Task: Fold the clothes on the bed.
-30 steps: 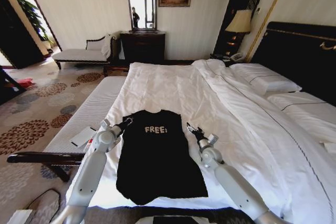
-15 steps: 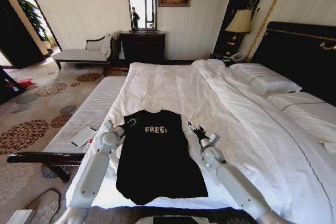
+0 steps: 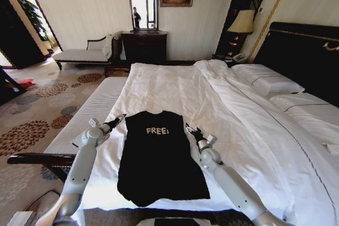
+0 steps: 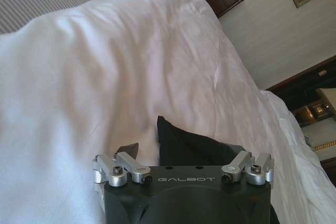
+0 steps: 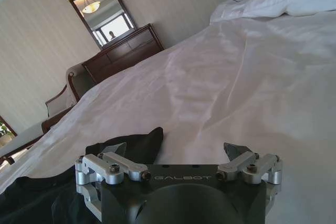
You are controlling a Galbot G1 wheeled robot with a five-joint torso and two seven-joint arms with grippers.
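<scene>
Clothes here amount to one black T-shirt lying flat on the near part of the bed, on its white cover, collar pointing away from the robot and hem toward it, so the long axis runs straight out from the robot's body. The white lettering sits across the chest, near the far end.

The left gripper hovers just off the shirt's left shoulder, a little outside the sleeve edge and over bare white bedding. In the left wrist view its fingers are spread, with a corner of black cloth showing between them and a bit ahead. The right gripper sits just beside the shirt's right edge at about chest height, also with fingers apart; the right wrist view shows a black corner just ahead of one finger, toward the shirt's side, while the other finger stands over plain sheet.

Both grippers flank the shirt's upper end, one on each side, and neither holds anything. The left one looks closer to the cloth; the right stands somewhat farther out. A grasp of the shoulders would probably mean each moving inward, toward the shirt's centre line.
</scene>
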